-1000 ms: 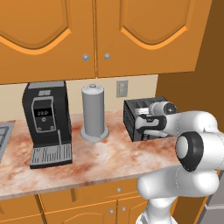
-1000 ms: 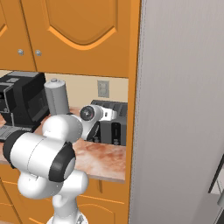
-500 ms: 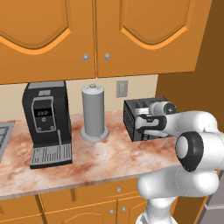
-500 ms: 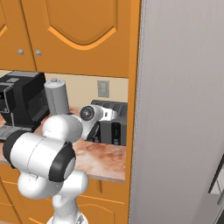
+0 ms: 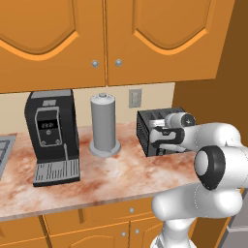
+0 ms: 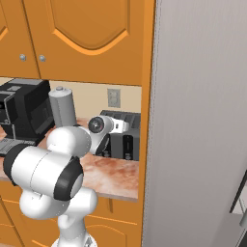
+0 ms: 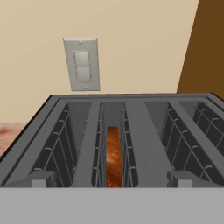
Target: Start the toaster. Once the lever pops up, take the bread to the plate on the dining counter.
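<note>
Tool [image 5: 156, 136]: at the near end of the toaster, level with its top; jaws wide, holding nothing.
Toaster [image 5: 145, 130]: black, directly ahead of the tool, on the marbled worktop [image 5: 97, 169].
Bread [image 7: 113, 155]: seen edge-on, sunk deep in a slot just ahead of the tool.
Wall socket [image 7: 82, 64]: beyond the toaster, straight past the tool.
Paper-towel holder [image 5: 104, 124]: off to the tool's left.
Step in hand: toasting the bread, by my reading; whether the toaster has been started I cannot tell.
Next move: depends on that, either pressing down the lever or waiting for the bread to pop up; the lever's exact spot I cannot tell.

Arm hides much of toaster [image 5: 145, 130]
</note>
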You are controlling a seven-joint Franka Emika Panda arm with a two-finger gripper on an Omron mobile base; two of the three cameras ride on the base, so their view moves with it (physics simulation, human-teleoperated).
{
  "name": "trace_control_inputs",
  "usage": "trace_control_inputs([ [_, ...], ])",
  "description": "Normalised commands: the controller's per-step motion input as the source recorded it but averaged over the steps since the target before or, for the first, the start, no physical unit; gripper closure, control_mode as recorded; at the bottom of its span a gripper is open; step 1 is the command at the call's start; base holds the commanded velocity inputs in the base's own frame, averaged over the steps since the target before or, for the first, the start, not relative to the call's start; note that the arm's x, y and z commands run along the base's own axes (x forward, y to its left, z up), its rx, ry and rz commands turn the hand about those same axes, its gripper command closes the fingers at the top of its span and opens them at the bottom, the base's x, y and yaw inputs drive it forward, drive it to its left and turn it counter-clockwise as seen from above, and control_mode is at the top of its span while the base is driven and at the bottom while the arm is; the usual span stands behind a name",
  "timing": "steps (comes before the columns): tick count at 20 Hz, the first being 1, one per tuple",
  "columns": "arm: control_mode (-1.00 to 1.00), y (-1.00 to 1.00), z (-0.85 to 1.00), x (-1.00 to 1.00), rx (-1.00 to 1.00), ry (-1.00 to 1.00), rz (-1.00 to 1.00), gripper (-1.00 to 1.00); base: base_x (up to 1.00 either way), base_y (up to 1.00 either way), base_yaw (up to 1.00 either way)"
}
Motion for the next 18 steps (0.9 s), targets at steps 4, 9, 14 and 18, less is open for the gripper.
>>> trace_control_inputs([
  [4, -1.00, 0.00, 0.00, 0.00, 0.00, 0.00, 0.00, -1.00, 0.00, 0.00, 0.00],
  [9, -1.00, 0.00, 0.00, 0.00, 0.00, 0.00, 0.00, -1.00, 0.00, 0.00, 0.00],
  [14, -1.00, 0.00, 0.00, 0.00, 0.00, 0.00, 0.00, -1.00, 0.00, 0.00, 0.00],
  [18, -1.00, 0.00, 0.00, 0.00, 0.00, 0.00, 0.00, -1.00, 0.00, 0.00, 0.00],
])
